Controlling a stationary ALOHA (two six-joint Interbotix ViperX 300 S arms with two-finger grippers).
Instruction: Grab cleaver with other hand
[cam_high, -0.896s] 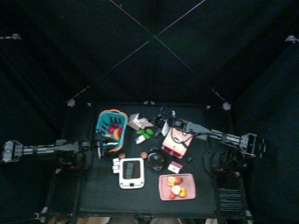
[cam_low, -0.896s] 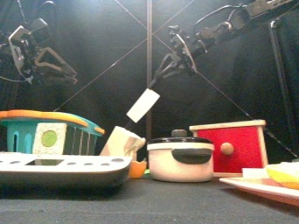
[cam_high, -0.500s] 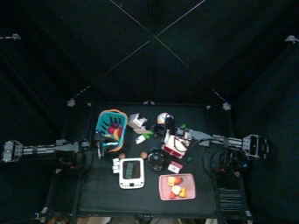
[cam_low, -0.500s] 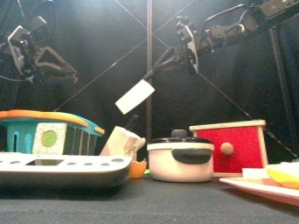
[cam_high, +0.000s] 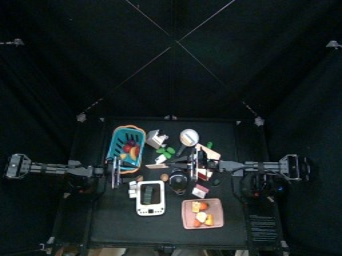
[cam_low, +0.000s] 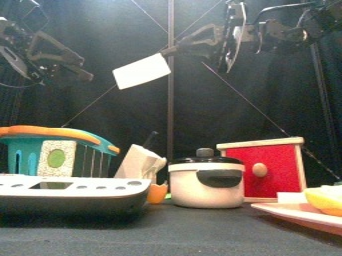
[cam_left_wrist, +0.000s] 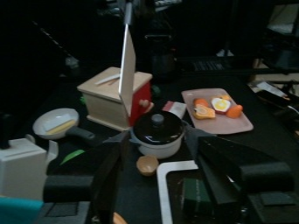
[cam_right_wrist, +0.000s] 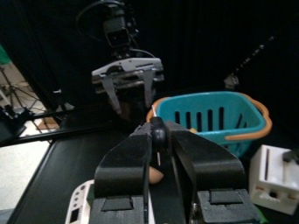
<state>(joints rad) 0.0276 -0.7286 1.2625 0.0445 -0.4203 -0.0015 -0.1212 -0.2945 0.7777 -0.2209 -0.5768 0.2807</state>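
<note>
The cleaver (cam_low: 143, 71) has a white blade and a dark handle. It hangs high above the table, its blade upright on edge, nearly level lengthwise and pointing towards the left arm. My right gripper (cam_low: 225, 38) holds its handle; in the right wrist view (cam_right_wrist: 158, 133) the handle is between the jaws. In the left wrist view the blade (cam_left_wrist: 126, 54) stands edge-on above the red box. My left gripper (cam_low: 54, 62) is open and empty, raised at the left, apart from the blade. It also shows open in the right wrist view (cam_right_wrist: 126, 77) and in its own view (cam_left_wrist: 162, 171).
On the table stand a teal basket (cam_low: 47, 150), a white scale (cam_low: 67, 195), a white knife block, a lidded pot (cam_low: 205, 181), a red box (cam_low: 267, 168) and a plate of food (cam_low: 310, 207). A small bowl (cam_left_wrist: 55, 122) lies beside the pot.
The right arm has lifted the cleaver higher and swung its blade leftwards, turning it more level lengthwise. The left gripper has moved and tilted towards it.
</note>
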